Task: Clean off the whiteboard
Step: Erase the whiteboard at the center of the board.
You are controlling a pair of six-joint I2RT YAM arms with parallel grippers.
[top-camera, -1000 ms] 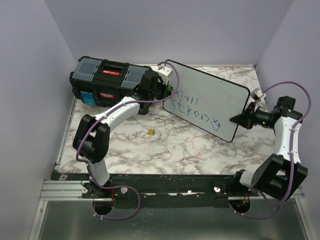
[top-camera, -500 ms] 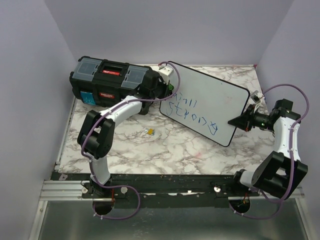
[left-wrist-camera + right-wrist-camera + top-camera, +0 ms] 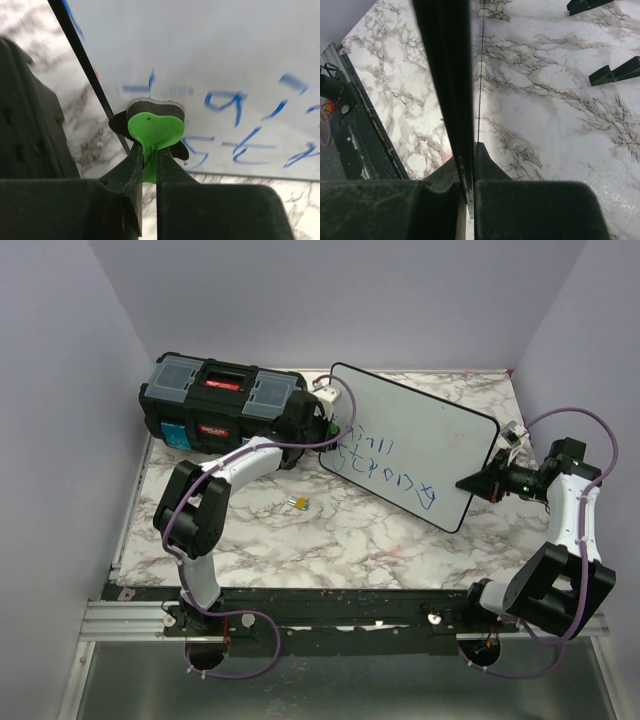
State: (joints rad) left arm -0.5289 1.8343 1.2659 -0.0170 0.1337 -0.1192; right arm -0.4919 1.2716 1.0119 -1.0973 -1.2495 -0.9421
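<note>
1. The whiteboard (image 3: 430, 420) is tilted up off the bench (image 3: 350, 540) just to the right of the black toolbox (image 3: 220, 400). Its upper left corner is close to the toolbox's right end, and it runs at a slant away from it.
2. It looks like a thin, stiff and probably light panel with a slick face. I judge it would slide or pivot when rubbed unless it is steadied.
3. The thin black rim is the best place to hold it, on the side far from the toolbox and clear of the blue lettering (image 3: 385, 465).
4. The right gripper (image 3: 468, 165) holds it there, its fingers shut tight on the board's far edge, which shows edge-on in the right wrist view.
5. The left gripper (image 3: 148, 157) is by the board's toolbox-side edge. Its fingers are pinched shut on a green eraser (image 3: 152, 131), whose dark pad sits on the board at the start of the writing.
6. The eraser is small and its tab is narrow, so I expect hard pressure could twist it in the grip.
7. Count:
   - one whiteboard, with about two rows of lettering
   - one eraser
   - one toolbox
   - one small yellow object (image 3: 298, 503) on the bench in front of the toolbox
   - two black wedge pieces (image 3: 615, 72) in the right wrist view; I cannot tell whether they are attached to the board
</note>
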